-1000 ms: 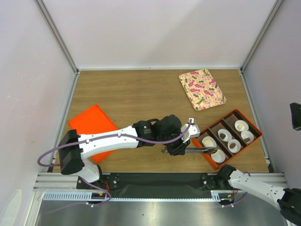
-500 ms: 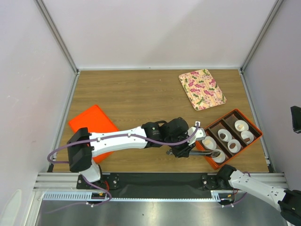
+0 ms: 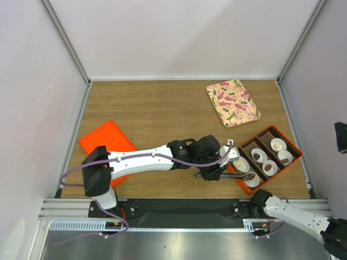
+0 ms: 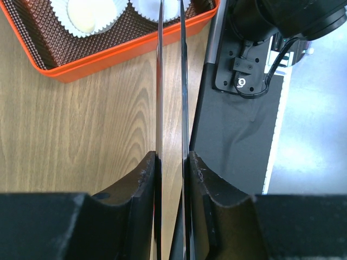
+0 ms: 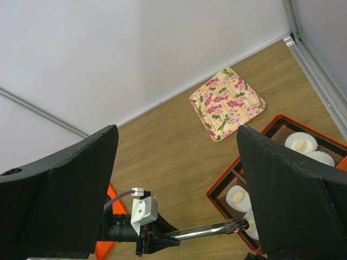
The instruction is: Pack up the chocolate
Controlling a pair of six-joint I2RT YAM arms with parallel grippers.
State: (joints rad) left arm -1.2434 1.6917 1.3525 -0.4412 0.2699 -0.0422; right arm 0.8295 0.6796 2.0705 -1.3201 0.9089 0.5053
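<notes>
Probably light and easily marred, the chocolate [image 3: 258, 156] sits in paper cups [image 3: 252, 180] in the orange tray [image 3: 246, 143], best pinched gently across its sides by the tongs [image 4: 160, 81] clamped in the left gripper [image 4: 172, 162]; the right gripper [image 5: 176, 162] gapes

Small round dark brown chocolates [image 3: 259, 156] sit in white cups [image 3: 254, 153] inside the orange tray [image 3: 286, 140], by the tabletop's [image 3: 162, 108] right edge.

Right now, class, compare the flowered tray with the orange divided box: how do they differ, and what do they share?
The flowered tray is pink-and-cream patterned; the orange box has plain orange walls. The flowered tray is one undivided surface holding nothing; the orange box is split into compartments holding white paper cups. Both are rectangular and lie skewed on the wooden table.
</notes>
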